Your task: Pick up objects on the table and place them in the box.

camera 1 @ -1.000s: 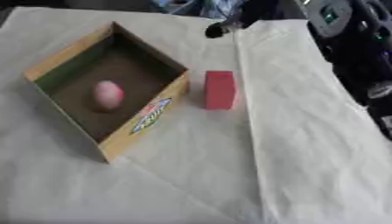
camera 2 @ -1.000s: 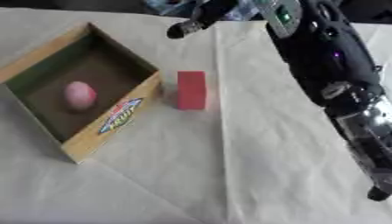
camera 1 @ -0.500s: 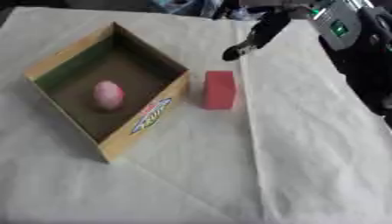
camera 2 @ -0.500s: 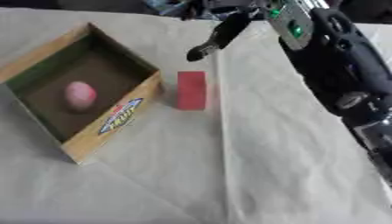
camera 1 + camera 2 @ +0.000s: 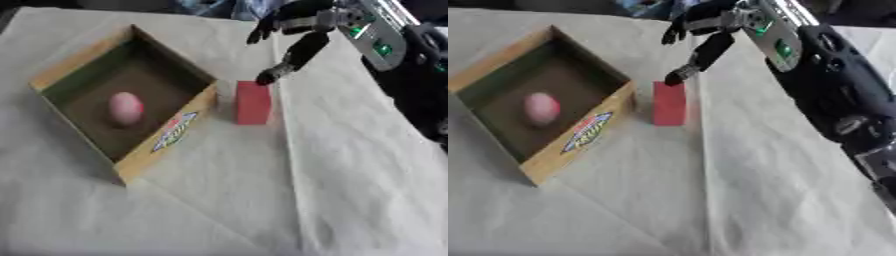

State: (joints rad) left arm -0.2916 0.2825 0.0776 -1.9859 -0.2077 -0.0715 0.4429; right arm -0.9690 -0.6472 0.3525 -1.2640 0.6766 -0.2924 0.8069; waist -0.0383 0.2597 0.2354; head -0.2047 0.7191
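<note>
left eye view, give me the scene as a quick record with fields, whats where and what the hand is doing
surface: table covered by a pale cloth
box: open cardboard box at left, set askew
in box: pink egg-shaped object on the box floor
outside box: red block, on the cloth just right of the box, apart from its wall
right hand: right hand reaching in from upper right, fingers spread, one fingertip at the block's far end; contact unclear
left hand: not in view
done: pink object in the box
left to do: red block not yet picked up

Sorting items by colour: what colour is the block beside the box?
Red; the block shows best in the left eye view.
</note>
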